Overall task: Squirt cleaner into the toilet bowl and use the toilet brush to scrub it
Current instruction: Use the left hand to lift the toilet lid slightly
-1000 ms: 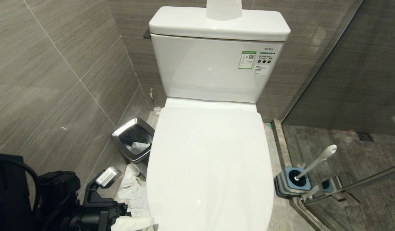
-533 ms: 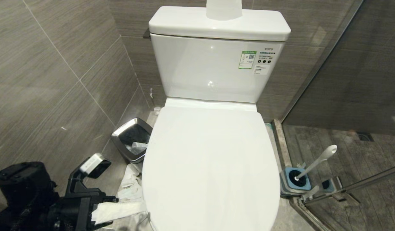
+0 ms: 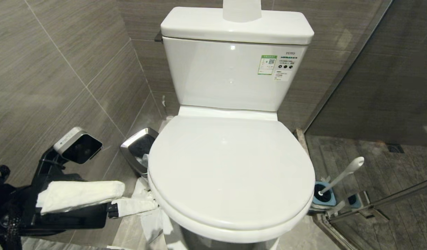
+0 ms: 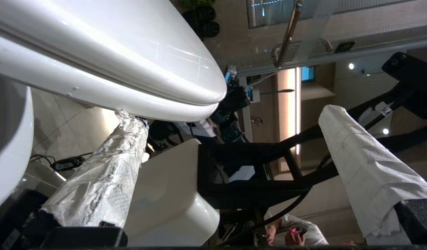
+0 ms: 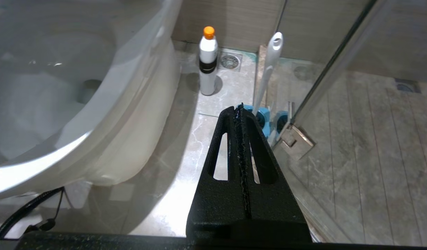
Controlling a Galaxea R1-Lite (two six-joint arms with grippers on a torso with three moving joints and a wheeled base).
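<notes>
left tool [image 3: 130,198]: low on the robot's left, lying roughly level, fingers [image 4: 102,187] spread wide and wrapped in white paper, nothing between them | left wrist: black, camera block on top | right tool [image 5: 238,108]: pointing forward, tipped a little downward, black fingers pressed together, empty

The left gripper [image 3: 130,198] — fingers spread and wrapped in white tissue — climbed along the wall side, one finger [image 4: 105,180] under the lid's [image 3: 230,173] left edge, and the lid and seat tilted upward.
</notes>
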